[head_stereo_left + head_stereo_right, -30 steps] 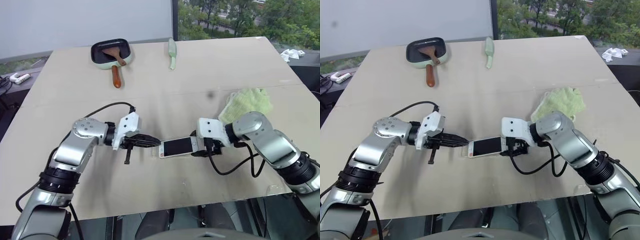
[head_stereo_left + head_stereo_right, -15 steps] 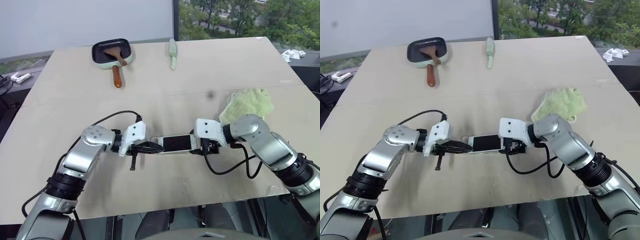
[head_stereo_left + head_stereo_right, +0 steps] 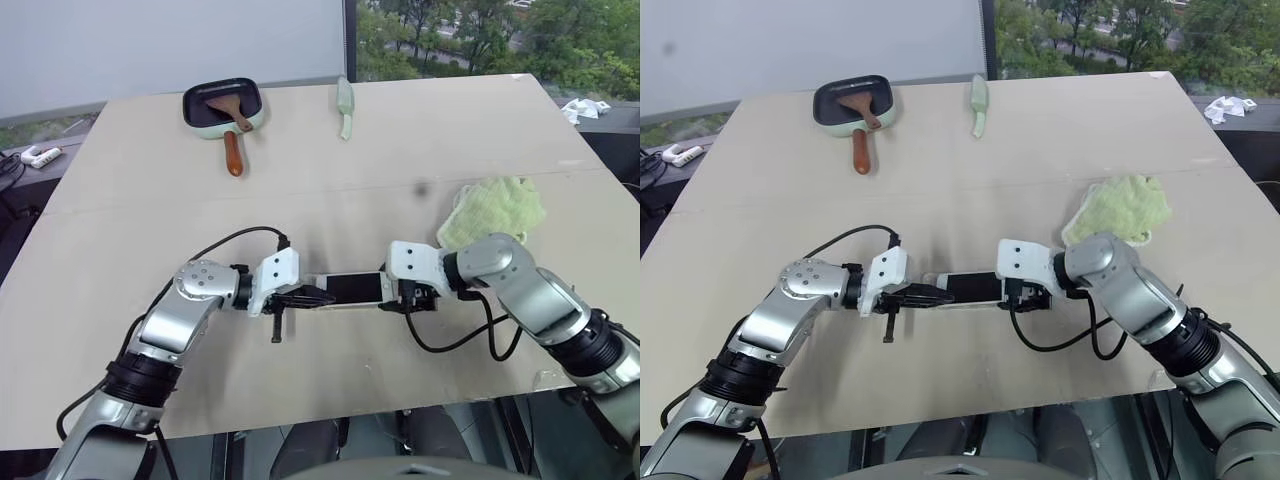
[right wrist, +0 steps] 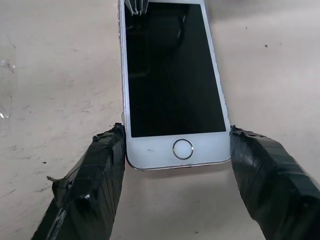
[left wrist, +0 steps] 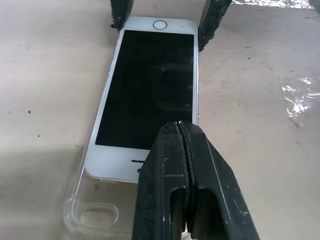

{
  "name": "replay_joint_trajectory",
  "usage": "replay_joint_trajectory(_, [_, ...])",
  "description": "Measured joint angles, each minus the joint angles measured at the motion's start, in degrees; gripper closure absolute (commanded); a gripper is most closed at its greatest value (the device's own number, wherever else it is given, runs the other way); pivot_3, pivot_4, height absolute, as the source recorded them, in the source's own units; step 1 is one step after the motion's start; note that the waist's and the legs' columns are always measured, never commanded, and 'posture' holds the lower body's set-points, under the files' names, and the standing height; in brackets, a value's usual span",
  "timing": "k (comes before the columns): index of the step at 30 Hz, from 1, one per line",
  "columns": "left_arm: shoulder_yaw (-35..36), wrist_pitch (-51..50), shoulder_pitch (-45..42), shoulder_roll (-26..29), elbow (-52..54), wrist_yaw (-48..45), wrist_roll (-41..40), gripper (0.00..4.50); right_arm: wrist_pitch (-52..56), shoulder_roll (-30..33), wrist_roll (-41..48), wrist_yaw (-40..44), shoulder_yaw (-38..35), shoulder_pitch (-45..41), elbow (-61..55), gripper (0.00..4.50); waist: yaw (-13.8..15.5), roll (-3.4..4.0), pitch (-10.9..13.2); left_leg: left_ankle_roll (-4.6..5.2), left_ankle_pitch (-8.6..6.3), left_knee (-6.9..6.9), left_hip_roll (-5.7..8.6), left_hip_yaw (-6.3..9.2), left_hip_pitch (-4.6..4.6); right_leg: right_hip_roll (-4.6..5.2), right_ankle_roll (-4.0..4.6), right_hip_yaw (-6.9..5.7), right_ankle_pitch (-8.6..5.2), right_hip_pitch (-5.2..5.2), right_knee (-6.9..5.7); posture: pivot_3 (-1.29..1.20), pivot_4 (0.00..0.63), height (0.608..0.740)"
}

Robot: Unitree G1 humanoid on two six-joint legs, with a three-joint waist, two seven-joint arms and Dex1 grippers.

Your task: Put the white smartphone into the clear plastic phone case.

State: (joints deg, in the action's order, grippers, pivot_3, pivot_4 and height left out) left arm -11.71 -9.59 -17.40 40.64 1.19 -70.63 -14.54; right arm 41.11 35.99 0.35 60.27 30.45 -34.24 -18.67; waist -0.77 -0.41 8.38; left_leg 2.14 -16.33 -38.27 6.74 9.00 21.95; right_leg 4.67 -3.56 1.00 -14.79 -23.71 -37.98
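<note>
White bezels and a black screen: the white smartphone [image 3: 352,287] lies face up in the front half of the tabletop [image 3: 400,140], roughly midway between its left and right edges, and both arms meet over it. The left arm comes in low from the left, forearm close over the tabletop, wrist bent toward the right. The left gripper [image 5: 186,150] has its two black fingers pressed tight together, nothing between them, and their joined tips sit over the earpiece end of the phone. That end lies over the clear plastic phone case [image 5: 95,216], whose glossy rim and camera cutout stick out past the phone's top edge. How far the phone is seated in the case I can't tell.

From the right, the right arm reaches in with its elbow out toward the right edge and its wrist angled down and to the left. The right gripper [image 4: 176,165] stands spread wide, one taped finger at each side of the home-button end, close against the phone's edges. A firm squeeze can't be confirmed.

Farther back, a green cloth [image 3: 495,208] rests near the right edge, and a small pan [image 3: 222,105] with a wooden handle sits near the far edge.
</note>
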Motion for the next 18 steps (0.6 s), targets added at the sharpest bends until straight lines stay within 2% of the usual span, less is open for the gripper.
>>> replay_joint_trajectory(18, [0.2,2.2,2.6,0.0,-0.3,4.3,1.4,4.50,1.4,-0.8,-0.1,-1.3,0.2,0.0,0.0,1.62,0.0,0.02,-0.2,0.00,0.00,0.00,0.00,-0.01,-0.15,-0.01,0.00,0.02,0.00,0.07,-0.05,0.00,0.150,0.740])
